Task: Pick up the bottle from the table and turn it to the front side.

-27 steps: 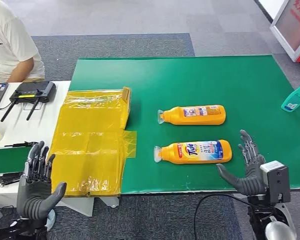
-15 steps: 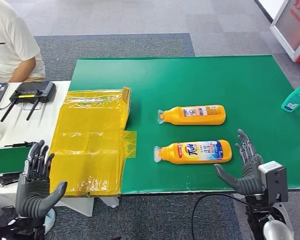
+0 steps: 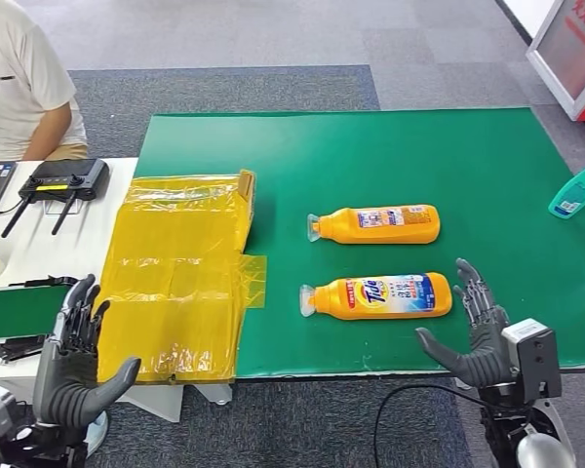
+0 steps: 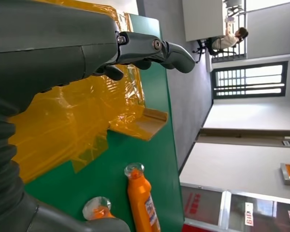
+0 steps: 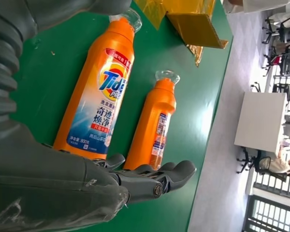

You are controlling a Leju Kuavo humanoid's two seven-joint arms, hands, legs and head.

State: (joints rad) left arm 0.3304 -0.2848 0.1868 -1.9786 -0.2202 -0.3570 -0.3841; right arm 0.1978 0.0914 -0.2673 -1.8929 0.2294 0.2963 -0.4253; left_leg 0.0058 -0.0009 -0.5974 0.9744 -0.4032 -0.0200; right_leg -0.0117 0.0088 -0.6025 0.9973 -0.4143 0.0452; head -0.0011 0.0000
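Two orange bottles are laid on their sides on the green mat [image 3: 422, 156], right of centre in the head view, clear caps pointing left; the nearer bottle [image 3: 381, 296] is shown with its Tide label up, and the farther bottle [image 3: 377, 224] lies just above it in the frame, apart from it. The right hand [image 3: 475, 336] is seen at the lower right, fingers spread and empty, just right of the nearer bottle's base without touching it. The left hand [image 3: 76, 361] is held at the lower left, fingers apart, nothing in it, beside the cardboard box wrapped in yellow tape; a teal bottle [image 3: 576, 190] lies at the right edge.
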